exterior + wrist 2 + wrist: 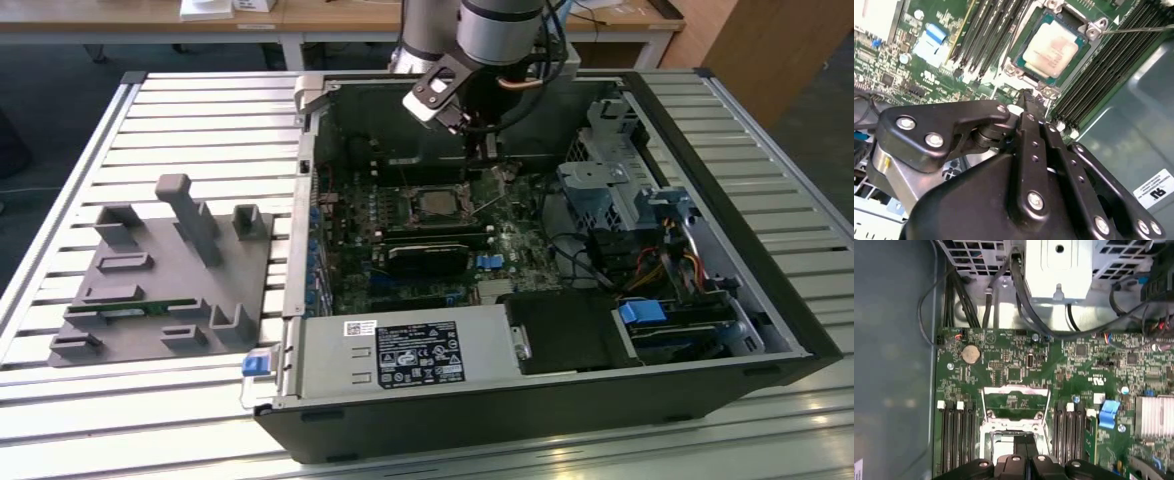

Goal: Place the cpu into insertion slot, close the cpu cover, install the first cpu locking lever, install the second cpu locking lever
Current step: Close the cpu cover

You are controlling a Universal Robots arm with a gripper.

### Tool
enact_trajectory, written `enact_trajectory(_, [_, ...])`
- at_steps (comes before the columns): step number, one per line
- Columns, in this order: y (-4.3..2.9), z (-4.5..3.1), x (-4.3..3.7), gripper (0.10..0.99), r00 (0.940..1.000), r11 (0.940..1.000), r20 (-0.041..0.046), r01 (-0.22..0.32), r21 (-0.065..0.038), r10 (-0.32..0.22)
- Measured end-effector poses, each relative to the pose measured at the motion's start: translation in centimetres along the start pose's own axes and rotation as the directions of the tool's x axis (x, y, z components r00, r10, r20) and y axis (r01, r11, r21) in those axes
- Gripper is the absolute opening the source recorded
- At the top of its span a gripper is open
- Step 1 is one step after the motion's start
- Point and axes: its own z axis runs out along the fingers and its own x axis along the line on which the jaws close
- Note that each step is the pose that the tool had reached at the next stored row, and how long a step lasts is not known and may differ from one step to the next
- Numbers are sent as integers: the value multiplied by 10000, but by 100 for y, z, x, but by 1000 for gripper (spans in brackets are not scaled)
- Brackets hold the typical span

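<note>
The cpu (1051,47) is seen seated in the insertion slot (1015,70): light, fragile, best gripped by its edges. The gripper (1027,102) is poised just beside, jaws closed, empty.

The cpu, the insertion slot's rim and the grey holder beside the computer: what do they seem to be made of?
The cpu: probably metal-capped, matte tan-silver with a soft sheen.
The insertion slot's rim: bare bright metal, glinting at the corners.
The grey holder: likely plastic, evenly matte, with blocky moulded shapes.

text: none legible | power-supply label (416,352): print apparently unreadable | case sticker (1154,187): same
</note>
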Motion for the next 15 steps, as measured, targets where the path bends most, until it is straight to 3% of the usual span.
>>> enact_trajectory(6, [88,0,4,106,9999,9999,-6,104,1,-104])
enact_trajectory(15, [161,-12,50,106,9999,9999,-6,104,-2,-104])
